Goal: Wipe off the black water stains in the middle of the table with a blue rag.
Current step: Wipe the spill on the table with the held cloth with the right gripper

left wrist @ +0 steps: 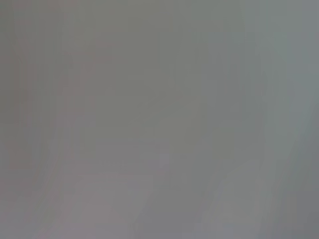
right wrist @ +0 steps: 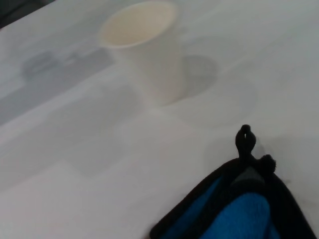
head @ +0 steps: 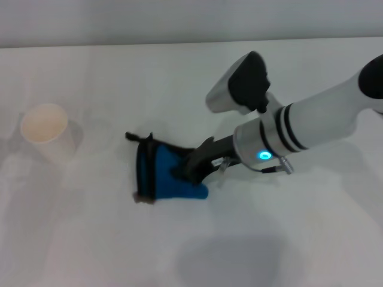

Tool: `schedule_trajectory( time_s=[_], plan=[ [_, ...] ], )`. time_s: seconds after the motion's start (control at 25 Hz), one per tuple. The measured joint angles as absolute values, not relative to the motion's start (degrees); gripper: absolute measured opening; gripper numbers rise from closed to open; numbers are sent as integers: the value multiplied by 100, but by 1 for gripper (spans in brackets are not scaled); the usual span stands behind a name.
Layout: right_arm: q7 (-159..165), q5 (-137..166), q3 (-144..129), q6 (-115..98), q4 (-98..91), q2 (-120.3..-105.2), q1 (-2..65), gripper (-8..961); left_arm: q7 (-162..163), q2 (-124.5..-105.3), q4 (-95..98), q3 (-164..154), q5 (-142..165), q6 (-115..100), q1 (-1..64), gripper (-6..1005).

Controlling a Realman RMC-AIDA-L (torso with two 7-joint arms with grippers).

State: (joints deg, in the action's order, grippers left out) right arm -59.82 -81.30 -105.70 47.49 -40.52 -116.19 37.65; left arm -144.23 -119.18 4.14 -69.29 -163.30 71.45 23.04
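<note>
The blue rag (head: 160,172) with black edging lies bunched on the white table (head: 90,239) near its middle. Its short black loop (head: 130,137) points to the far left. My right gripper (head: 188,170) reaches in from the right, dark fingers shut on the rag and pressing it down on the table. A small dark brown trace of the black water stains (head: 142,199) peeks out at the rag's near left corner; the rest is hidden under the cloth. The right wrist view shows the rag (right wrist: 239,214) and its loop (right wrist: 245,142) close up. The left arm is out of view.
A white paper cup (head: 48,133) stands upright at the left of the table, a hand's width from the rag; it appears beyond the rag in the right wrist view (right wrist: 149,50). The left wrist view shows only plain grey.
</note>
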Motion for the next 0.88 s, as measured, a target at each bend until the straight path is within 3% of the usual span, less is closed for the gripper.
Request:
schedule_trajectory(
  time_s=[0.88],
  plan=[
    [-6390, -9063, -11624, 4328, -4186, -11619, 3860, 85, -14423, -11918, 417, -6952, -16330, 7146, 2330, 876]
  ],
)
